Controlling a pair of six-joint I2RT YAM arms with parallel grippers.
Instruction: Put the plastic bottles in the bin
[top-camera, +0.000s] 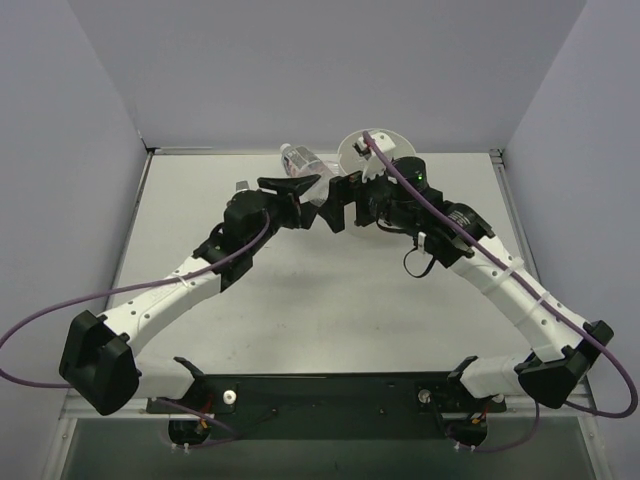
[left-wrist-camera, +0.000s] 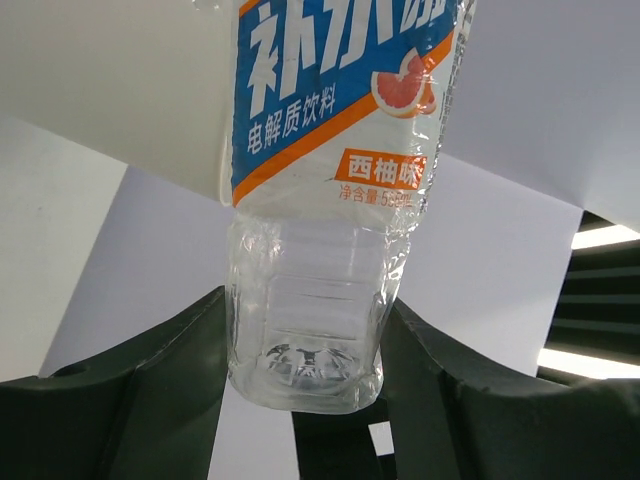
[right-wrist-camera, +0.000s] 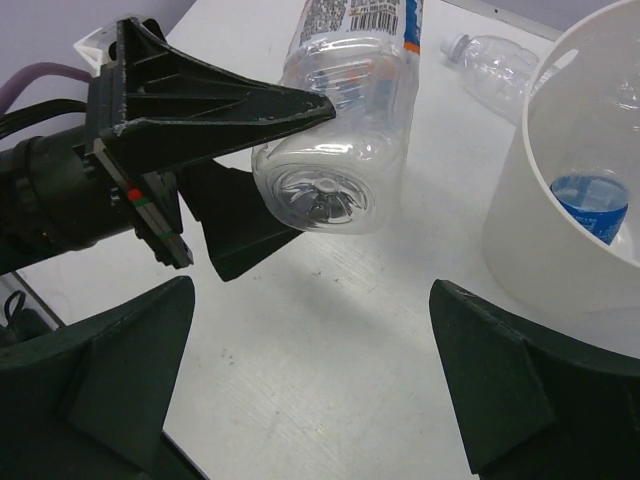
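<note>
My left gripper is shut on the base of a clear plastic bottle with a blue, white and orange label, and holds it above the table, its neck pointing away; the bottle also shows in the top view. In the right wrist view the same bottle hangs left of the off-white bin. A blue-labelled bottle lies inside the bin. An unlabelled bottle lies on the table beyond. My right gripper is open and empty, beside the bin.
The two arms meet near the table's far middle, their grippers close together. The right arm and its purple cable cross over the bin. Grey walls stand round the table on three sides.
</note>
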